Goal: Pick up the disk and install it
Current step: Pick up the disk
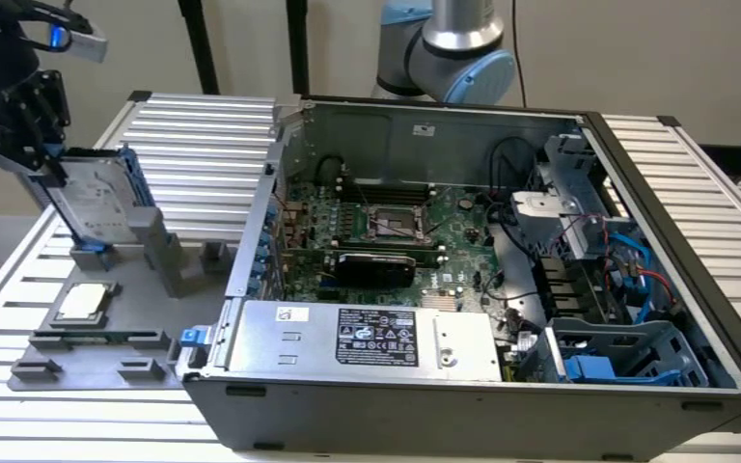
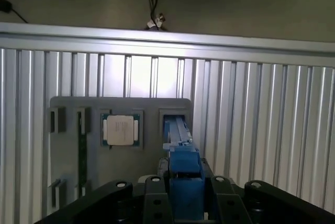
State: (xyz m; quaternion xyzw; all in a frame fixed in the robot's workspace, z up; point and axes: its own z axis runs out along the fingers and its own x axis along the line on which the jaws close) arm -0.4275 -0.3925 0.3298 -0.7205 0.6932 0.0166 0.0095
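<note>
The disk [image 1: 97,207], a silver-grey drive with a white label in a blue frame, stands tilted on edge at the exterior view's left. Its lower end is in a slot of the grey fixture plate [image 1: 100,365]. My gripper [image 1: 36,159] is at the disk's upper end, with its black fingers close against both sides of the frame, shut on it. In the wrist view the disk's blue edge [image 2: 180,145] runs from the gripper [image 2: 184,195] down into the slot in the fixture plate [image 2: 149,110].
A square silver processor chip [image 1: 84,302] [image 2: 121,130] lies in a fixture pocket beside the disk's slot. The open computer case [image 1: 474,410] fills the exterior view's right, with a power-supply box [image 1: 370,338] in front and a blue-grey drive cage [image 1: 628,352] at its front right corner.
</note>
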